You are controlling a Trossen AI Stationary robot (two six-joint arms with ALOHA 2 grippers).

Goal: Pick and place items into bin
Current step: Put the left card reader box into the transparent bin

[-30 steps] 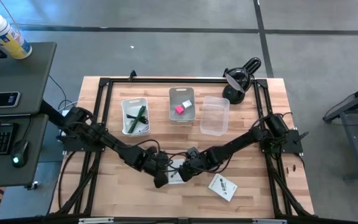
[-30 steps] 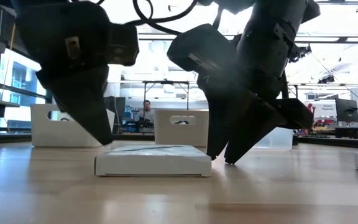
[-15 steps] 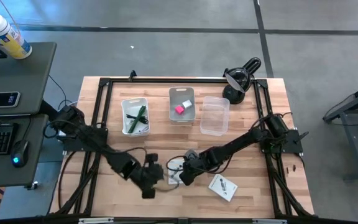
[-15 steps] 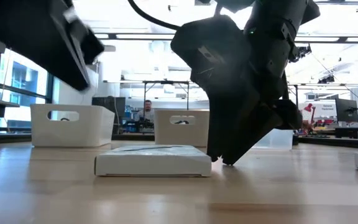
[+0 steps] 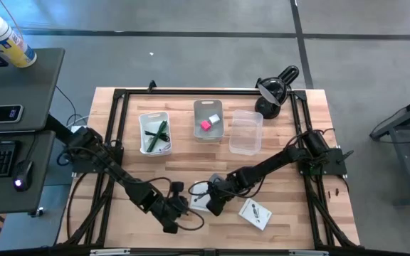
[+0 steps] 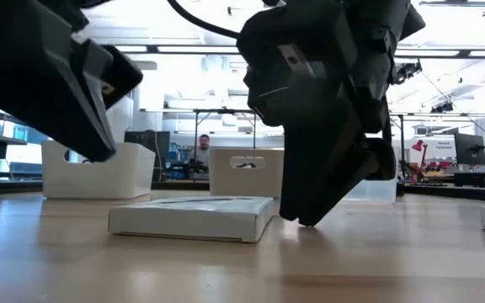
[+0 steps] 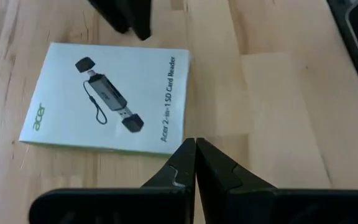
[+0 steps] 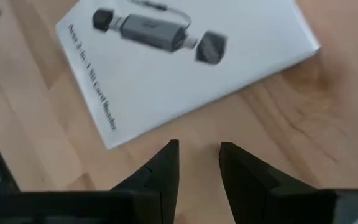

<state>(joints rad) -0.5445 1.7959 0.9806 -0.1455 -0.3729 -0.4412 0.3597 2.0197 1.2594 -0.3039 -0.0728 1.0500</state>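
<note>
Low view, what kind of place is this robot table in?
Probably a robotics lab or workshop: long ceiling lights, a seated person at cluttered benches behind the bins, and monitors to the right.

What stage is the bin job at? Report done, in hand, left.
Done: green pen lies in the left bin; pink block and white cube in the middle bin.
In hand: nothing. Right gripper, jaws parted, hovers beside the card-reader box; left gripper is shut nearby.
Left: that box and a second box.
</note>
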